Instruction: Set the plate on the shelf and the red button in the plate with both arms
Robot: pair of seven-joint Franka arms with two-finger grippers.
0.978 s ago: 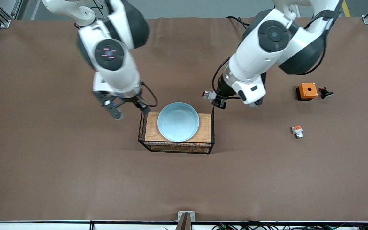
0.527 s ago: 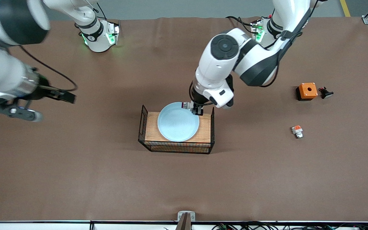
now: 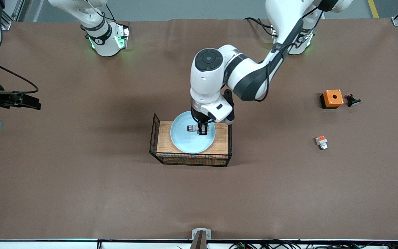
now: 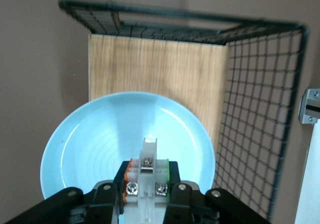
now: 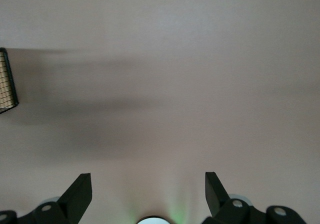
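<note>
Silvery red button (image 3: 191, 128) clamped in left end effector (image 3: 201, 130) over pale-blue plate (image 3: 181, 140), right end effector (image 5: 147, 194) wide.

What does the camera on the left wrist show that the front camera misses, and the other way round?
Only the left wrist view shows the screw terminals on the red button clamped in the left gripper.

Only the front view shows the right gripper, open and waiting at the right arm's end of the table, plus an orange box and two small switches toward the left arm's end.

Both show the plate on the wooden board of a black wire rack, with the button over it.
</note>
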